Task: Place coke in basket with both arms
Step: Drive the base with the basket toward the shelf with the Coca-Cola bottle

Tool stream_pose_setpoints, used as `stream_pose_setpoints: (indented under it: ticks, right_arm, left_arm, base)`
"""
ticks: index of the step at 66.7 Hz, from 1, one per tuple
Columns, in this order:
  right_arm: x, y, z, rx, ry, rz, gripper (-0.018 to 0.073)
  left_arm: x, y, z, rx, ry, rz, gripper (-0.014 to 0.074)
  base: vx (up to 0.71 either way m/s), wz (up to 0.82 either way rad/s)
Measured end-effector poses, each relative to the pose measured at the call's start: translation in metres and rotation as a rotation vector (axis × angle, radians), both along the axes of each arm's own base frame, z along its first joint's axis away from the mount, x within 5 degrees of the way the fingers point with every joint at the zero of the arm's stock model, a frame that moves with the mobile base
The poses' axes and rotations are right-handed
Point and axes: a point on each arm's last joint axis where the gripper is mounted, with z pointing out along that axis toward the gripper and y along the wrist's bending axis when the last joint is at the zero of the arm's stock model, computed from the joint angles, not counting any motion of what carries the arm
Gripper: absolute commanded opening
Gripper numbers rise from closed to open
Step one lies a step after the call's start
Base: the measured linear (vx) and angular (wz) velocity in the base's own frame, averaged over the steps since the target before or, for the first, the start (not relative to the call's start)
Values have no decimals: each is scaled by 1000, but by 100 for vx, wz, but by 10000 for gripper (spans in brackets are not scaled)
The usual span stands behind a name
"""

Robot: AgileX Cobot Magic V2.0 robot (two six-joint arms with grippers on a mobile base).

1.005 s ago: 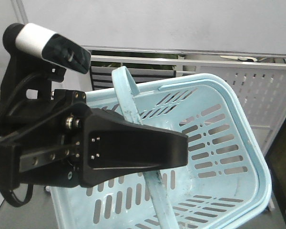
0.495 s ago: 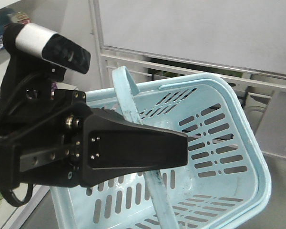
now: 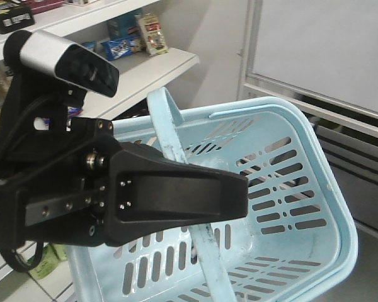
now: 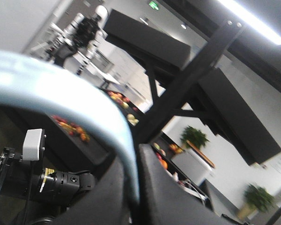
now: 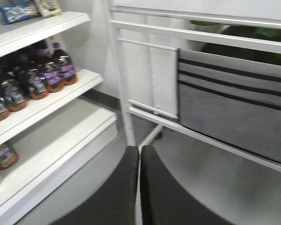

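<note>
Hanging tilted from its hoop handle (image 3: 167, 119), the basket (image 3: 252, 111) is held aloft by the left gripper (image 3: 234, 196), whose jaws are clenched on that handle. In the front view the black gripper fills the near left, with a silver-and-black camera (image 3: 69, 60) mounted above it. The handle is seen rising above the black finger and running down below it, across the basket's open mouth. The slotted walls are turned towards the right. At the far left, white shelves (image 3: 145, 72) are stocked with small packets (image 3: 123, 44).

From the left wrist, the pale blue handle is shown arching in from the left and pinched between two black fingers (image 4: 112, 197) at the bottom centre. Behind it, blurred, a fruit display (image 4: 70, 129) and potted plants (image 4: 194, 138) are seen under a dark ceiling.

The right gripper (image 5: 139, 154) is shown apart from the basket, its jaws pressed together on nothing, with only a thin seam between them. It is pointed at a grey floor. A white frame (image 5: 124, 93) with a grey, dark-striped panel (image 5: 234, 103) is seen to the far right. Dark bottles (image 5: 47, 75) with purple labels are lined up on white shelving (image 5: 42, 105) to the left.

The coke's place cannot be told from these views.
</note>
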Motion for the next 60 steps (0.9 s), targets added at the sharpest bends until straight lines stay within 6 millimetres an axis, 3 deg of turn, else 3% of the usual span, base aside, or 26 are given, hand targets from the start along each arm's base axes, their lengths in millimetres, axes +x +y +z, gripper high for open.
stream_pose_setpoints:
  ticks: [60]
  right_arm:
    - [0,0,0,0,0,0,-4]
  left_arm:
    - [0,0,0,0,0,0,-6]
  base:
    - [12,57]
